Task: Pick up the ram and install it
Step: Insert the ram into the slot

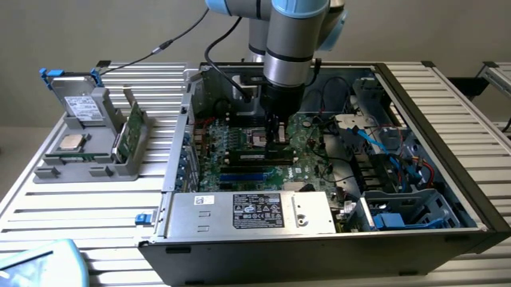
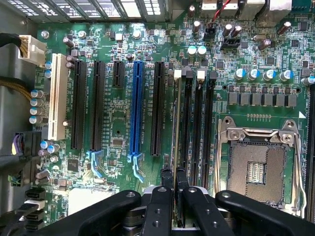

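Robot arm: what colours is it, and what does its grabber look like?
The arm is a silver-grey tube with light blue caps and a black cable beside it. The gripper is black, with thin fingers and round screw holes.

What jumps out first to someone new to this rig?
The robot arm reaches down into the open computer case, its hand pinching the ram edge-on over the black memory slots. Next come the bare processor socket beside them and a blue slot.

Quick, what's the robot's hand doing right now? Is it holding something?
Hand: closed on the ram, which it holds edge-on next to the black slots of the motherboard.
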Robot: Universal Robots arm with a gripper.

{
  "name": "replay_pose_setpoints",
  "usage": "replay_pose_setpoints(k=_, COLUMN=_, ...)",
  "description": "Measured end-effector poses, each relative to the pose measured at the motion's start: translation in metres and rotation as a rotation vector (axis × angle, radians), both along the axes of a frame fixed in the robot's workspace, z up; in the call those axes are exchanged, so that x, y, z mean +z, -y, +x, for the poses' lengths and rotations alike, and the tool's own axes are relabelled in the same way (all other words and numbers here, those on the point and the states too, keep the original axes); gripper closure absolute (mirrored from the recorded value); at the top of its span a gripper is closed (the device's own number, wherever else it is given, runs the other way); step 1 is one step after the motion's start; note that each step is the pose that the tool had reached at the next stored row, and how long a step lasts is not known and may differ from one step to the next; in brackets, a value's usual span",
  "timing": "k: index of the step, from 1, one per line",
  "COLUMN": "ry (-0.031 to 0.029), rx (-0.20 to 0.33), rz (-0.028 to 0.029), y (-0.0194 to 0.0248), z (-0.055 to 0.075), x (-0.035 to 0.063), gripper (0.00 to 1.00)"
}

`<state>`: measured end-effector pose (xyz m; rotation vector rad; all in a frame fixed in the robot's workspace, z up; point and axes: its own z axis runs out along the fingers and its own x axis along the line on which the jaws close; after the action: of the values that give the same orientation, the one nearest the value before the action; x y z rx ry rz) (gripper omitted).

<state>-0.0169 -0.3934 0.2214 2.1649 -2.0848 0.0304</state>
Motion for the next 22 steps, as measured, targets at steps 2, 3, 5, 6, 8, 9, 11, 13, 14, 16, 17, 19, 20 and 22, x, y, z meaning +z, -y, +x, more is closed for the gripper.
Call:
replay_pose_setpoints(k=2, ry=0.0001, rx=0.0, rz=0.0003, y=0.0, z=0.0, x=0.0, gripper=0.86)
replay_pose_setpoints(k=3, ry=0.0001, rx=0.0, rz=0.0005, y=0.0, z=0.0, x=-0.0001, gripper=0.86)
replay_pose_setpoints(k=5, ry=0.0001, rx=-0.001, rz=0.0013, y=0.0, z=0.0001, x=-0.0001, gripper=0.86)
replay_pose_setpoints(k=6, ry=0.0001, rx=-0.001, rz=0.0016, y=0.0, z=0.0002, x=-0.0001, gripper=0.86)
replay_pose_setpoints(k=8, ry=0.0001, rx=-0.001, rz=0.0022, y=0.0, z=0.0003, x=-0.0001, gripper=0.86)
replay_pose_setpoints(k=9, ry=0.0001, rx=-0.001, rz=0.0025, y=0.0, z=0.0004, x=-0.0001, gripper=0.86)
replay_pose_setpoints(k=11, ry=0.0001, rx=-0.001, rz=0.0027, y=0.0, z=0.0004, x=-0.0001, gripper=0.86)
replay_pose_setpoints(k=13, ry=0.0001, rx=-0.002, rz=0.0026, y=0.0, z=0.0004, x=-0.0001, gripper=0.86)
replay_pose_setpoints(k=14, ry=0.0001, rx=-0.003, rz=0.0026, y=0.0, z=0.0004, x=-0.0001, gripper=0.86)
replay_pose_setpoints(k=16, ry=0.0, rx=-0.005, rz=0.0026, y=0.0, z=0.0004, x=-0.0001, gripper=0.86)
replay_pose_setpoints(k=17, ry=0.0001, rx=-0.006, rz=0.0025, y=0.0, z=0.0004, x=-0.0001, gripper=0.86)
replay_pose_setpoints(k=19, ry=0.0002, rx=-0.011, rz=0.0032, y=-0.0001, z=0.0005, x=-0.0003, gripper=0.86)
replay_pose_setpoints(k=20, ry=0.0003, rx=-0.013, rz=0.0031, y=0.0, z=0.0004, x=-0.0004, gripper=0.86)
replay_pose_setpoints(k=22, ry=0.0002, rx=-0.019, rz=0.0028, y=0.0, z=0.0005, x=-0.0004, gripper=0.86)
